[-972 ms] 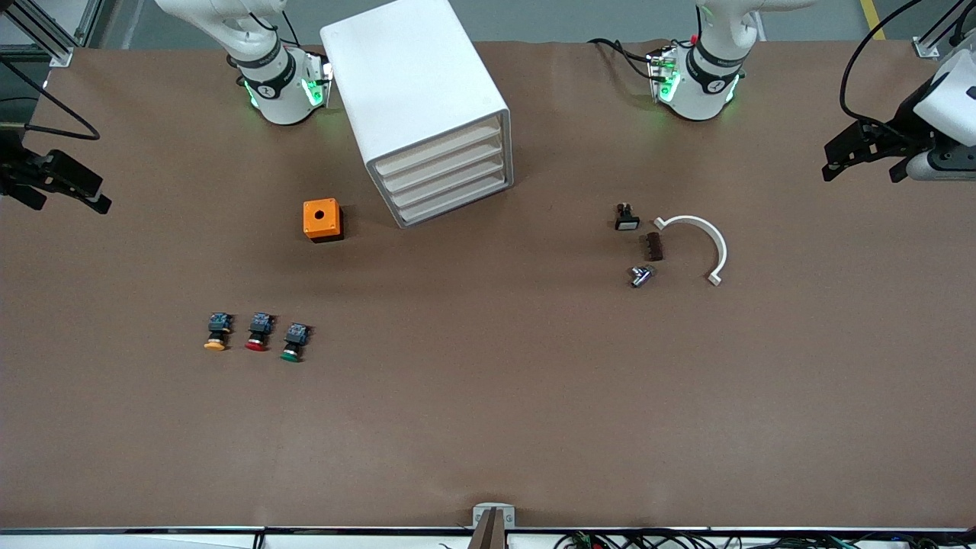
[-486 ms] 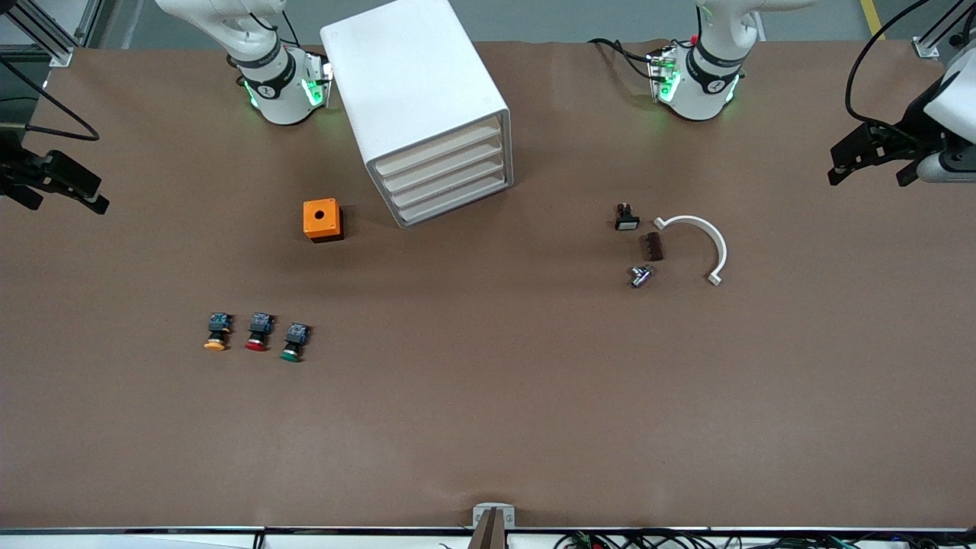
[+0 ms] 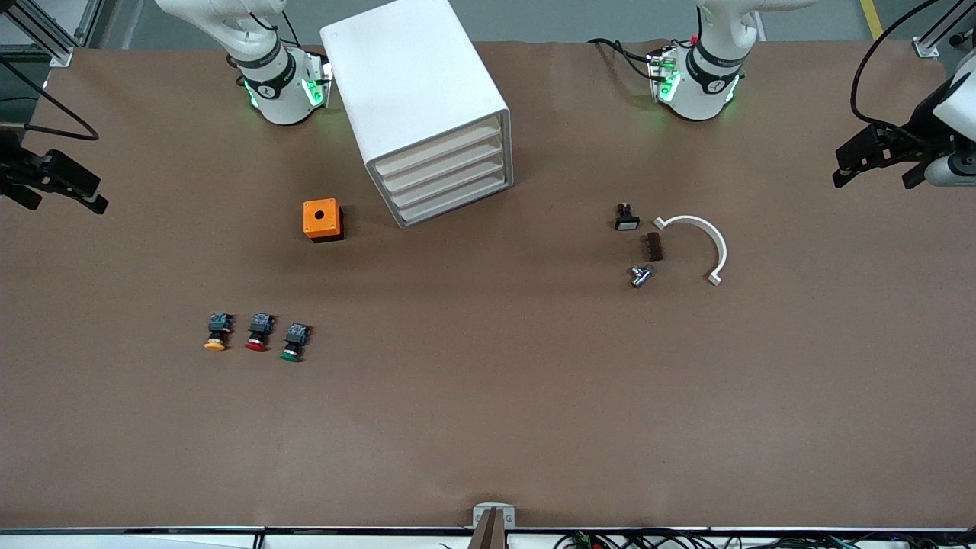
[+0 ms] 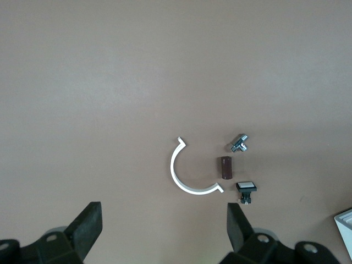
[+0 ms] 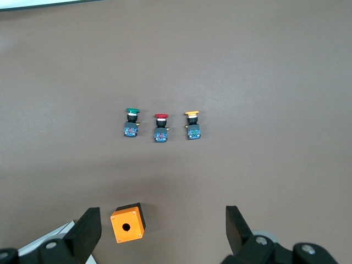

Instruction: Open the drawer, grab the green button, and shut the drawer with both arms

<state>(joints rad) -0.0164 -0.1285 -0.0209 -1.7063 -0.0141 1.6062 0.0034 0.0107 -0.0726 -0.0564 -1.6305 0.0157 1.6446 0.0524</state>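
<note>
Both jaws are wide open and hold nothing. The left gripper [image 3: 869,156] has slid a bit outward at its table end; the right gripper [image 3: 57,183] waits. The drawer [image 3: 448,184] is shut. The green button [image 3: 293,342] lies on the table, untouched.

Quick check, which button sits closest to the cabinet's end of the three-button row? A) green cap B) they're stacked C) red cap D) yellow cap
A: in the front view the green-capped button ends the row on the cabinet's side, with the red-capped button in the middle and the yellow-capped button last.
</note>
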